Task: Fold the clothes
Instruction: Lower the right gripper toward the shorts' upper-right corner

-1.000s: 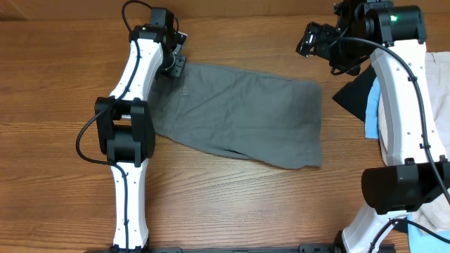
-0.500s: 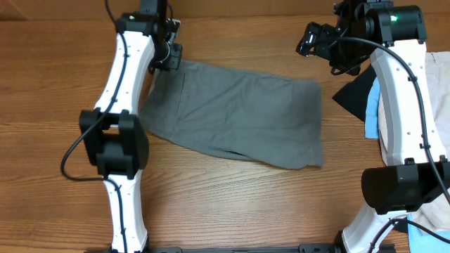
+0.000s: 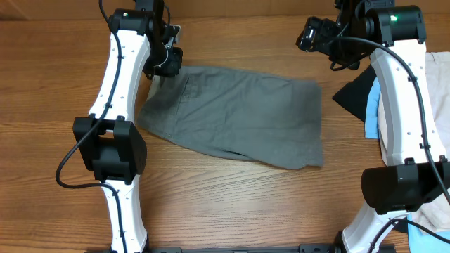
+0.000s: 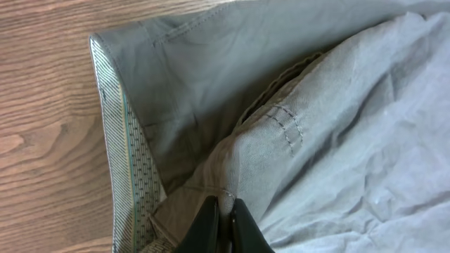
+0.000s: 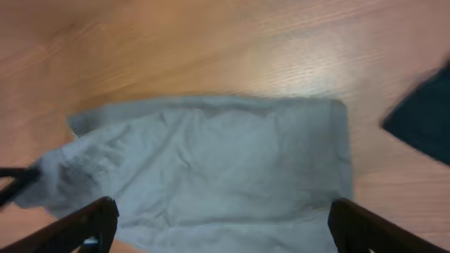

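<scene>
The mid-grey shorts [image 3: 239, 116] lie spread on the wooden table in the overhead view. My left gripper [image 3: 167, 62] is shut on their far left corner, at the waistband. In the left wrist view the shut fingers [image 4: 225, 223] pinch a fold of grey cloth [image 4: 281, 140] beside the striped waistband lining [image 4: 130, 169]. My right gripper [image 3: 313, 35] hangs open and empty above the table beyond the shorts' far right corner. Its wrist view looks down on the shorts [image 5: 211, 169] between wide-apart fingers [image 5: 221, 225].
A pile of other clothes lies at the right edge: a black piece [image 3: 357, 95], a light-blue piece [image 3: 372, 112] and a beige piece [image 3: 436, 91]. The black piece also shows in the right wrist view [image 5: 422, 119]. Bare wood surrounds the shorts.
My left arm has risen, lifting the shorts' far left corner with it. The right gripper has shifted very slightly.
</scene>
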